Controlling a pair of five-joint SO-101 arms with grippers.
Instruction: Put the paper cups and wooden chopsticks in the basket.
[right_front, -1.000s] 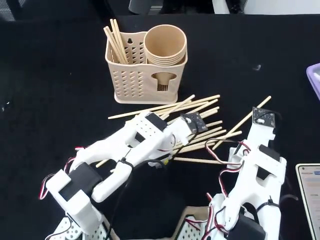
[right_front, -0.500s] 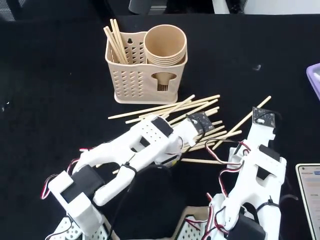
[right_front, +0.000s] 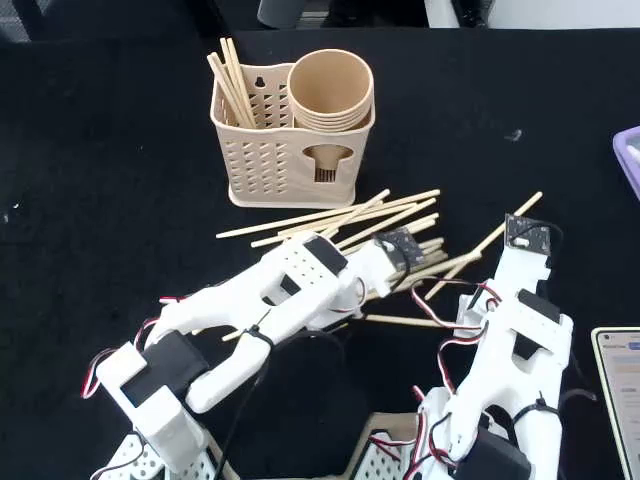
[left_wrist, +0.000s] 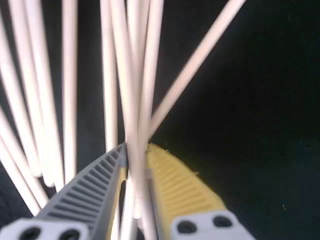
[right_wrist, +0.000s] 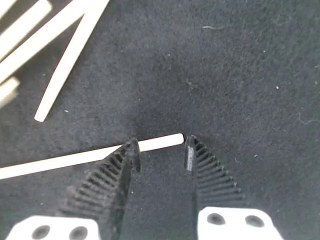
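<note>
Showing the left gripper (left_wrist: 135, 150) clamped on perhaps two or three chopsticks (left_wrist: 131, 90) at the near side of the loose pile (right_front: 345, 222) on the table (right_front: 120, 200). The right gripper (right_wrist: 160, 145), jaws apart, sits at the pile's right end with one stick (right_wrist: 75, 159) ending between them. Beyond the pile, across a narrow strip of bare table, the basket (right_front: 285, 165) holds cups (right_front: 330, 88) in its right compartment and more chopsticks in its left; a phone (right_front: 620, 390) lies at the right edge.
</note>
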